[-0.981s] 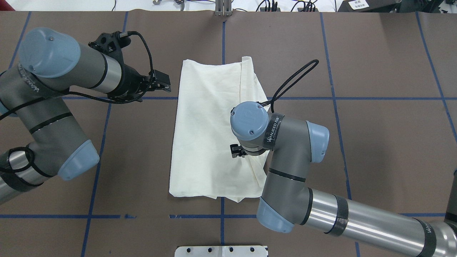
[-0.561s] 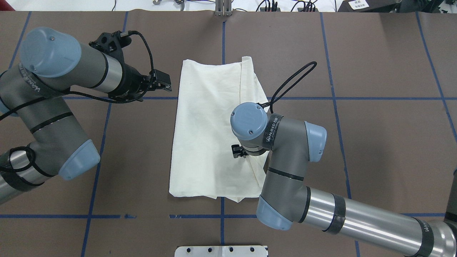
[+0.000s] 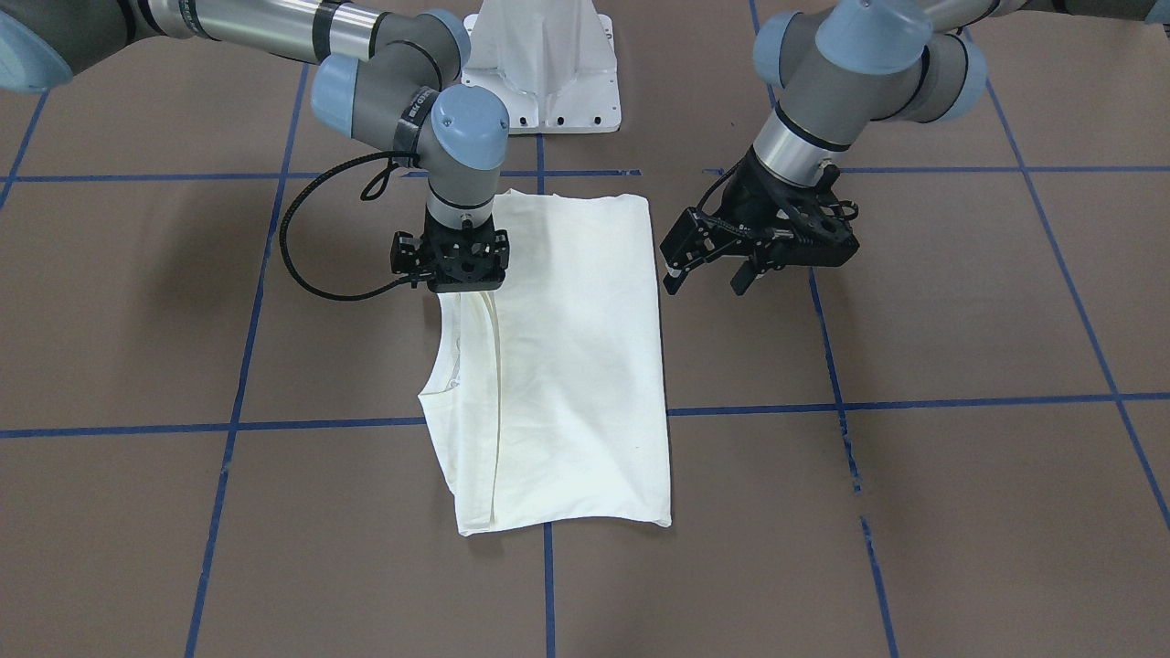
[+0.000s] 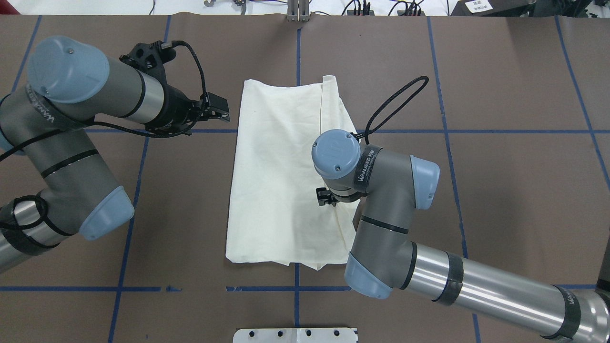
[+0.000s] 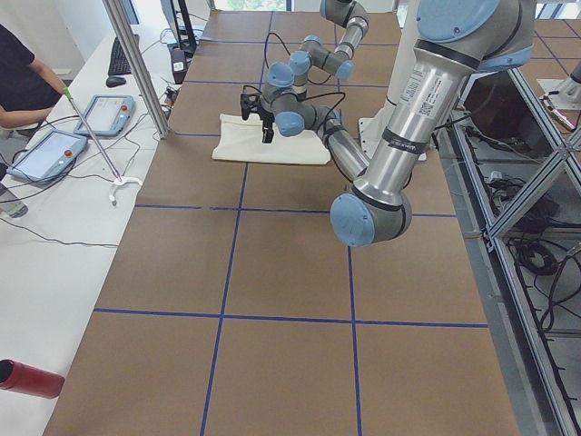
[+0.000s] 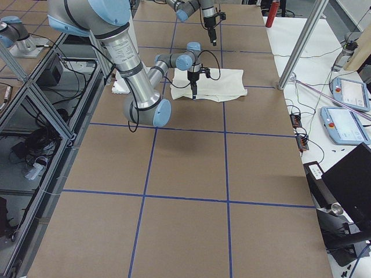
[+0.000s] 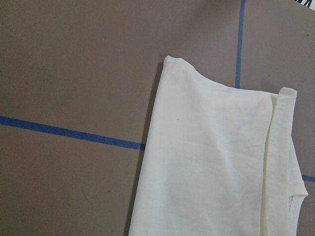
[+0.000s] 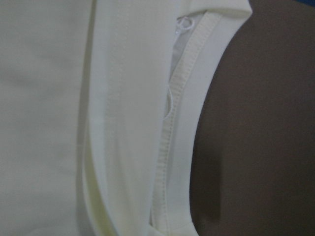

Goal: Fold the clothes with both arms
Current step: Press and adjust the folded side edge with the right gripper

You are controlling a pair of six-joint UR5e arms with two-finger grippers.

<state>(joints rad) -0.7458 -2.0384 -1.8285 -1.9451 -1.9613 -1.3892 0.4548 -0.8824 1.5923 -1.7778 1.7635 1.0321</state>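
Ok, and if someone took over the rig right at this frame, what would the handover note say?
Left claw: open, hovering beside the shirt, not touching it.
Right claw: down at the opposite long edge, by the folded-in strip; whether it is open or shut can't be told.
The shirt lies flat on the table, plain side up, as a long rectangle.
Done: lengthwise folds.
Left: probably the crosswise fold.

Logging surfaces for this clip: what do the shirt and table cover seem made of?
Shirt: soft matte cream cloth, probably cotton knit, judging by the stitched hem and limp folds. Table cover: flat matte brown sheet, perhaps paper; the look leaves it open.
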